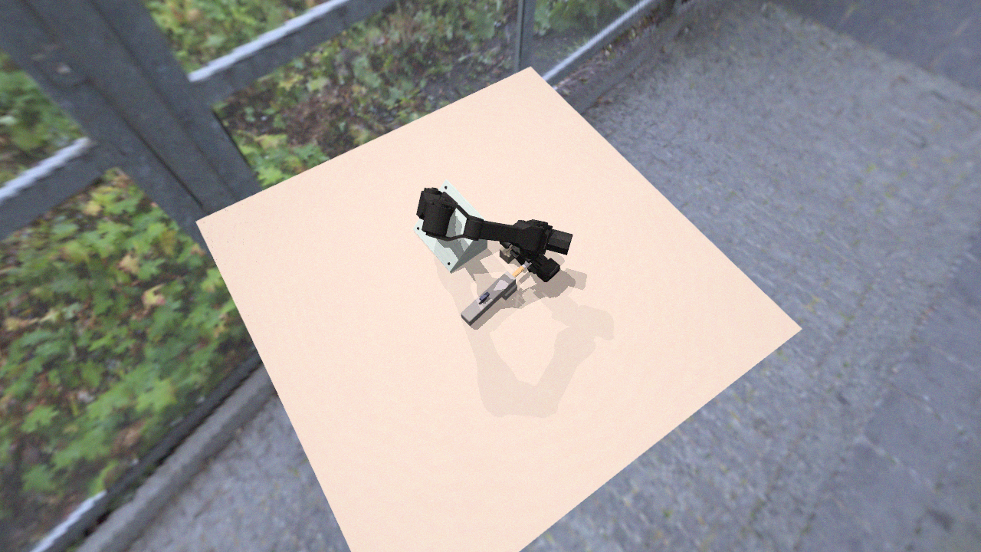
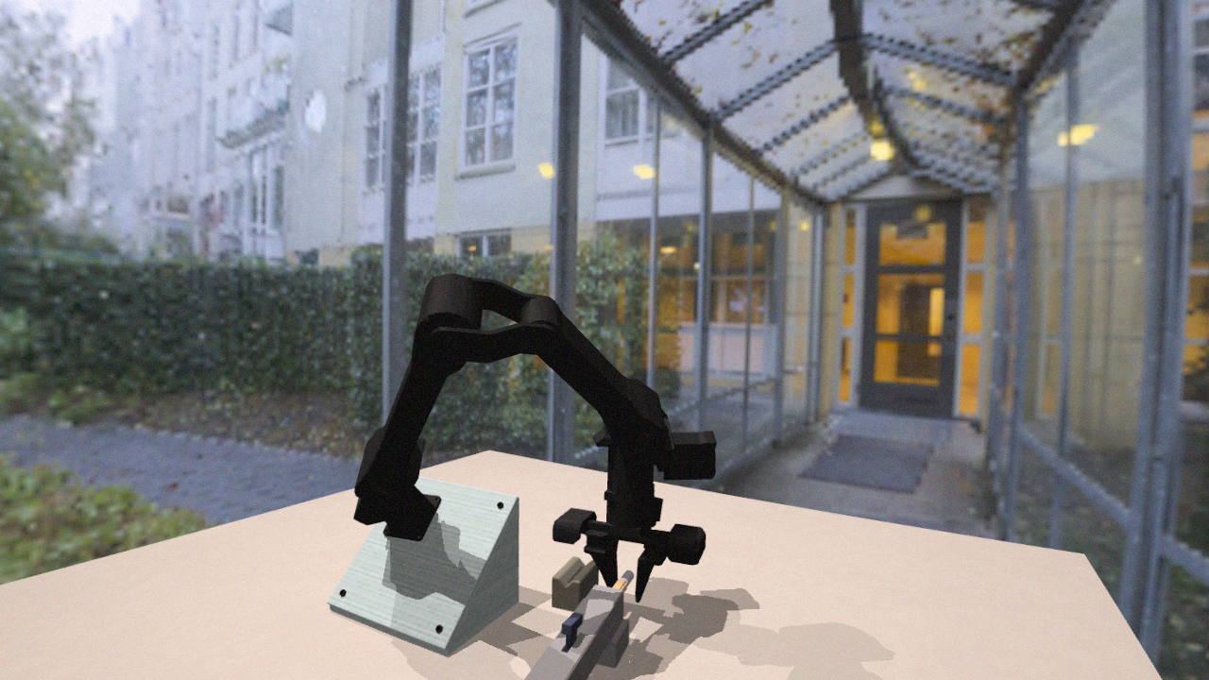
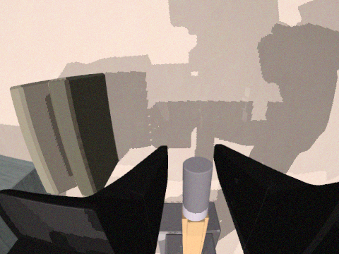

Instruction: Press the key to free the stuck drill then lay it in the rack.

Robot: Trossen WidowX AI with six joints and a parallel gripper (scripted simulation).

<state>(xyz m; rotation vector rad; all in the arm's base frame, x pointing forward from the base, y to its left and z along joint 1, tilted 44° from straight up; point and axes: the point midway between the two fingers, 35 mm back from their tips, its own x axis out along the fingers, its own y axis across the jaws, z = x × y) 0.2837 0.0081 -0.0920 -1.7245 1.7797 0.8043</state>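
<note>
The drill (image 1: pixel 519 271) (image 2: pixel 624 582) (image 3: pixel 196 197) pairs a grey cylinder with light orange (a pale band between them). The rack (image 2: pixel 573 583) (image 3: pixel 70 134) is olive-grey, the key (image 1: pixel 483 297) (image 2: pixel 571 628) dark navy, and the arm's wedge base (image 1: pixel 450 262) (image 2: pixel 494 541) pale green, finely streaked.

From my end, the drill (image 1: pixel 519 272) (image 2: pixel 623 582) (image 3: pixel 197 190) is poking out of the grey block's end, showing an orange body, pale collar and round grey tip. The little navy key (image 1: pixel 483 297) (image 2: pixel 571 627) is standing up from the block's top, while the olive, grooved rack (image 2: pixel 568 586) (image 3: pixel 73 137) is sitting near the drill, not holding it.
</note>
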